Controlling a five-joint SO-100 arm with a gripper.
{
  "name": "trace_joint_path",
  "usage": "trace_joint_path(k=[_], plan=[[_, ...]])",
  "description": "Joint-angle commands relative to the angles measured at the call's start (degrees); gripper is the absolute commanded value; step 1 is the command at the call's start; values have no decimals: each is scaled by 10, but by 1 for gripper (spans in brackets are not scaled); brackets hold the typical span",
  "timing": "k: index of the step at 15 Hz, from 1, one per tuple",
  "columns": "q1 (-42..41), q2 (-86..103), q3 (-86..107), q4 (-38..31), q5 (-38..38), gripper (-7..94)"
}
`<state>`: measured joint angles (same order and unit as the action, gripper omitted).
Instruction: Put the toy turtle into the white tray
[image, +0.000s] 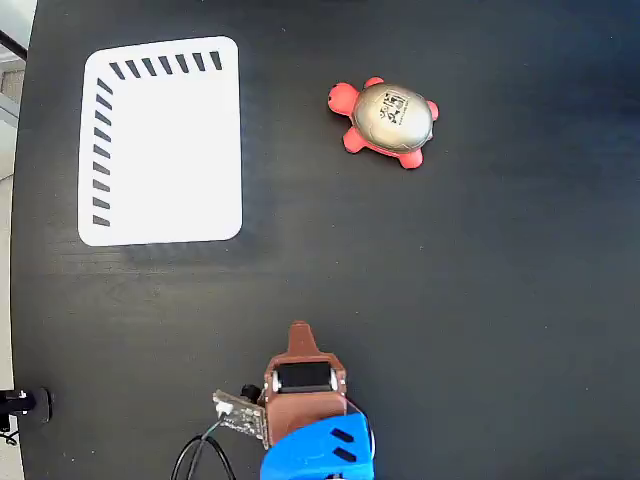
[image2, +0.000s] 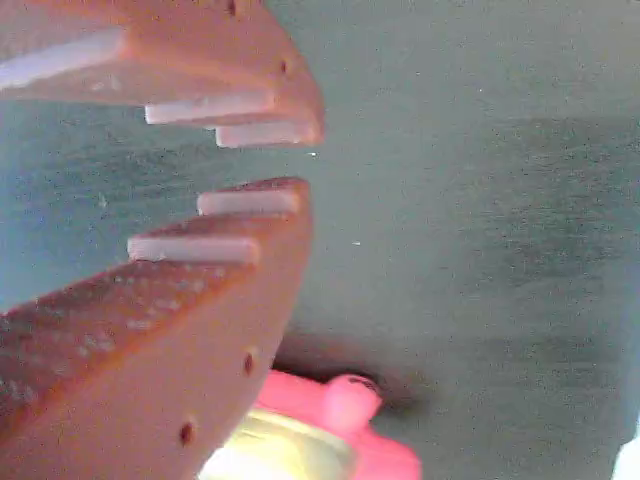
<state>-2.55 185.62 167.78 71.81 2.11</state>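
Note:
The toy turtle (image: 386, 120) lies on the black table at the upper middle of the fixed view, with its red-orange head pointing left and a black mark on its gold shell. The white tray (image: 160, 142), with dark slanted slots along its top and left edges, lies flat at the upper left, well apart from the turtle. My brown gripper (image: 299, 331) sits at the bottom centre, far below both, pointing up the picture. In the wrist view its jaws (image2: 305, 158) stand nearly together with only a narrow slit and hold nothing. Part of the turtle (image2: 340, 425) shows pink at the bottom edge.
The arm's blue body (image: 320, 452) and a small circuit board with cables (image: 238, 414) are at the bottom edge. The black table (image: 450, 300) ends at a pale strip along the left side.

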Motion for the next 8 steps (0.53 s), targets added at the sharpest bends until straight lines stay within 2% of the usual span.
trace_joint_path(k=[1,4,8], plan=[[-21,-22,-6,-16,1,0],[-15,-198,-65,-121,-11,0],[59,-467,-273,-148,-1,0]])
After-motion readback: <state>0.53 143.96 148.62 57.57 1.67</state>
